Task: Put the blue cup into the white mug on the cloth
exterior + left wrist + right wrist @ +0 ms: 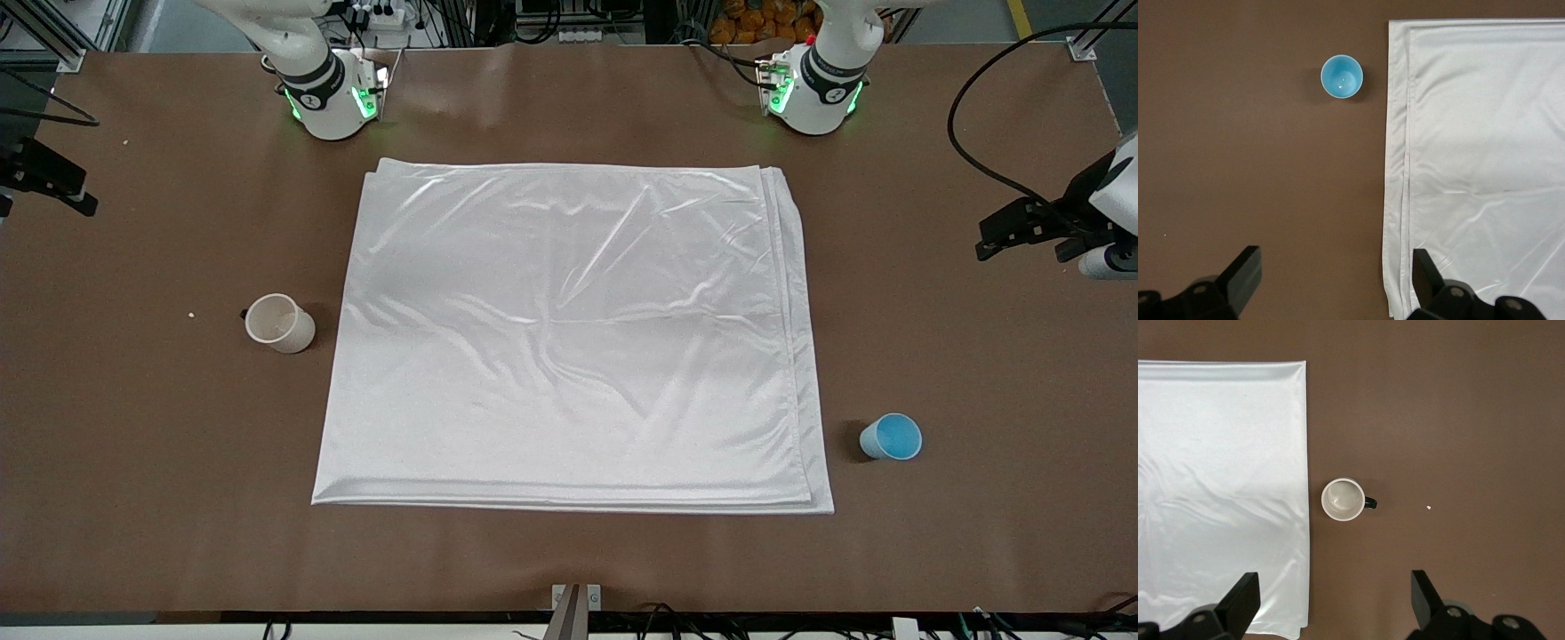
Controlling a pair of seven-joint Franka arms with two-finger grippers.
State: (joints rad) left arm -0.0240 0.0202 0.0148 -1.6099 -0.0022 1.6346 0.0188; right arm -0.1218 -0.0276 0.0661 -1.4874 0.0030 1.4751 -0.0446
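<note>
Front view shows the job barely begun, as I read it: the cloth (573,338) lies flat in the middle of the brown surface (142,462) with nothing on it, and both cups stand upright on the bare surface off its edges. The white mug (279,324) sits just beside the cloth's edge toward the right arm's end of the table, its black handle turned away from the cloth. The blue cup (891,436) stands near the cloth's corner toward the left arm's end, nearer to the front camera than the mug, and well apart from it. Neither cup is touched. The left gripper (1331,277) hangs high over the bare surface at the cloth's edge, its fingers spread wide and holding nothing; the blue cup is in plain sight below it in the left wrist view. The right gripper (1331,597) hovers likewise over the cloth's edge and the surface beside it, fingers wide and empty, with the mug in sight below. Everything is left to do, by my judgement: the mug still has to go onto the cloth, and the blue cup then has to be lifted and lowered into it.
</note>
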